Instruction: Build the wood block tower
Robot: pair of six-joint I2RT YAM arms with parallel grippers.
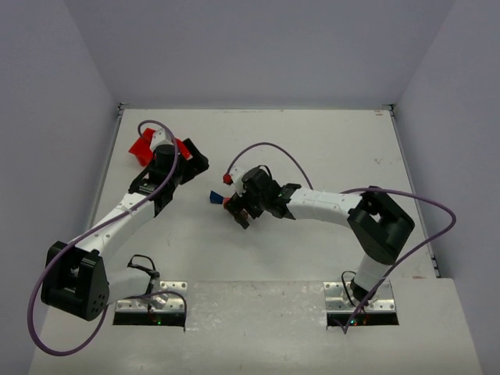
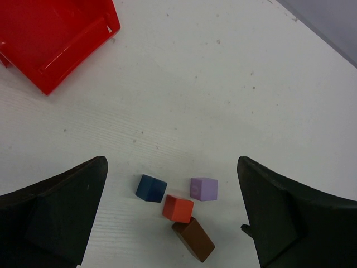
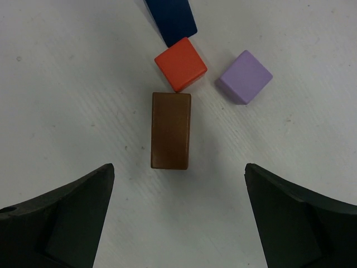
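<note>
**Four blocks on the table, the right gripper spread above them**

Right wrist view first: the brown block lies flat at the centre of the frame, long side running up and down. The orange-red cube sits right at its upper end, looking to touch. Above that is the dark blue block, cut off by the top edge. The purple cube sits alone to the right, clear of the others. Nothing is stacked.

The right gripper hangs over the brown block, jaws spread wide, one finger in each lower corner.

The left gripper is also spread wide, with the same four blocks low in its frame between the fingers. The red bin fills its upper left corner. The white table carries it all.
</note>
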